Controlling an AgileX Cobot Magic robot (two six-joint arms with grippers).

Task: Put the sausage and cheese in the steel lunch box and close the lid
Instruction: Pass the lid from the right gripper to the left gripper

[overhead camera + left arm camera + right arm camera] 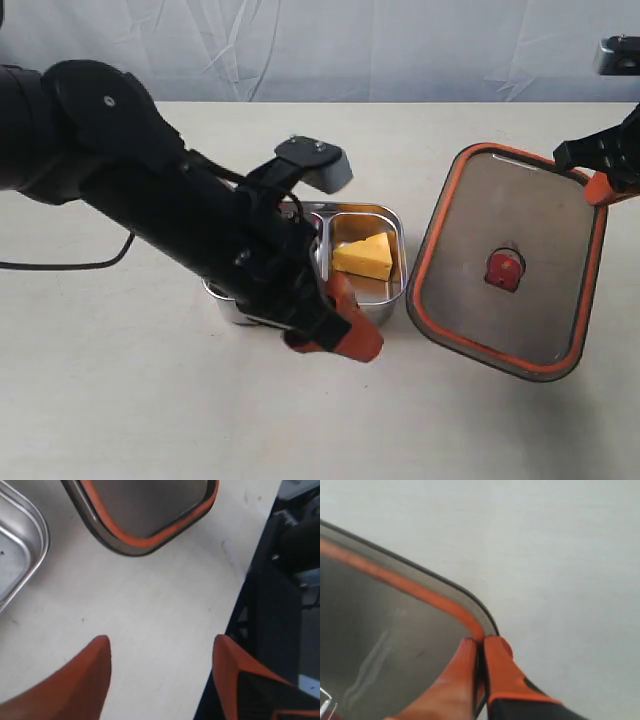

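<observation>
Right fingers [500,675] pinch the lid [530,220] by its corner, holding it tilted beside the lunch box [398,225], cheese [365,255] in one compartment. The left fingers [75,680] hang open and empty. So slim a pinch could let the lid slip.

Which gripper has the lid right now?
The right gripper: its fingers pinch the orange-rimmed corner of the lid. The left gripper stands open above the table, holding nothing.

The right gripper [480,651] is pinching the lid [380,630] at a rounded corner, its orange fingers [452,680] pressing together over the orange rim, the pale table [550,540] lying beyond.
</observation>
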